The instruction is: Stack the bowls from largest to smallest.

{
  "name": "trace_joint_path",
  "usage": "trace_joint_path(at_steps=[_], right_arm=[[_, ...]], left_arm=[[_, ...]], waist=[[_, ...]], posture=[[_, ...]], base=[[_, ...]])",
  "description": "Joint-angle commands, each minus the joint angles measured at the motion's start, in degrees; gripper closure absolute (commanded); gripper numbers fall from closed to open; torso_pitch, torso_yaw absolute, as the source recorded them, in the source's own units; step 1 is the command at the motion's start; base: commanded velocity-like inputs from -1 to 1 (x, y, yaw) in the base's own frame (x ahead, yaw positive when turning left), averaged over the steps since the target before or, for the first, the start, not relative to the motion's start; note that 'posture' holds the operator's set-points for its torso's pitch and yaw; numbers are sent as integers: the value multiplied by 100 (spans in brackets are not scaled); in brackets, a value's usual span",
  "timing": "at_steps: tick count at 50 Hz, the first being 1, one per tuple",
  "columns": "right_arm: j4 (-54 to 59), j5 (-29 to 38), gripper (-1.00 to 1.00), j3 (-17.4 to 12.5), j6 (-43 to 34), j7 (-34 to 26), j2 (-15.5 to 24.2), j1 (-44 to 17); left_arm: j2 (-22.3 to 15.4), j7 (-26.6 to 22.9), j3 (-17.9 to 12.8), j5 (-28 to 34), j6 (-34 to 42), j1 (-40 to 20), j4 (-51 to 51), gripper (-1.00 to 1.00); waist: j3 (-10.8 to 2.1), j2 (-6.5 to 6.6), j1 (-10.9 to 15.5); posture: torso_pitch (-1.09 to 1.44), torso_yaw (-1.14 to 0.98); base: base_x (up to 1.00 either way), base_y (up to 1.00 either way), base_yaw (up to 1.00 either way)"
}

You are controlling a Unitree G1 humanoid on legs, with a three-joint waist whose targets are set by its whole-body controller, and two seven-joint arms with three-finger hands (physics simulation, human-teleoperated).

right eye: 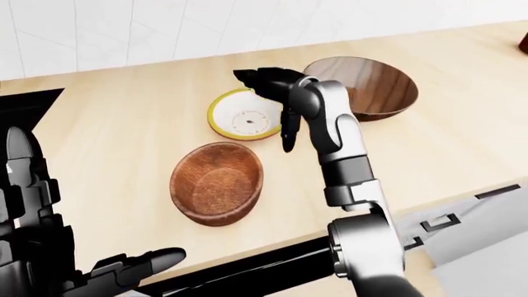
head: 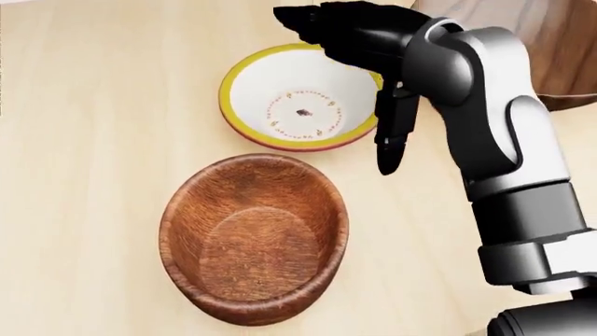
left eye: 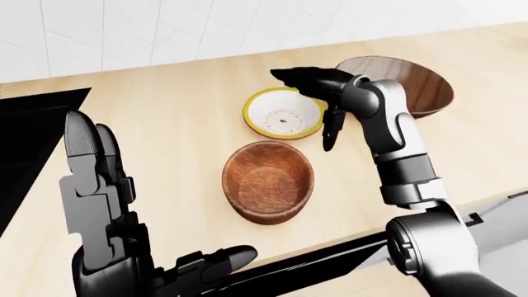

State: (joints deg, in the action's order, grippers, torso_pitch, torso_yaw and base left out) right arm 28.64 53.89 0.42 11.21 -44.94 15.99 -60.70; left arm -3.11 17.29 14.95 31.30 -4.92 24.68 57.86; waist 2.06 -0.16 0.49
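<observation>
Pale wooden worktop (left eye: 165,124) is seen carrying three bowls. From left to right: the left hand (left eye: 107,229) is raised with fingers spread; a reddish wooden bowl (head: 254,239) lies nearest the near edge; a yellow-rimmed white bowl (head: 299,98) is overhung by the unclenched right hand (head: 350,31); a large dark wooden bowl (right eye: 363,86) sits rightmost.

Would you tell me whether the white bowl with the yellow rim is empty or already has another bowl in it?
Empty. The white bowl shows its bare patterned bottom; nothing sits inside it.
</observation>
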Motion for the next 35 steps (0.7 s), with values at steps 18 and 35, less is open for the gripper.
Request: trace_joint_path(at_steps=[18,35], right_arm=[[-150,161,-100,-8,548,127,-139,117],[888,445,100,-17,682,747,-26,23]], left_arm=[[30,5,3,22,-116,-26,214,-100],[-34,54,22,19,-79,-49,201,-100]], waist=[[-153,-7,-2],[-156,-35,-14]], posture=[[0,0],[0,0]], base=[[0,0,0],[0,0,0]])
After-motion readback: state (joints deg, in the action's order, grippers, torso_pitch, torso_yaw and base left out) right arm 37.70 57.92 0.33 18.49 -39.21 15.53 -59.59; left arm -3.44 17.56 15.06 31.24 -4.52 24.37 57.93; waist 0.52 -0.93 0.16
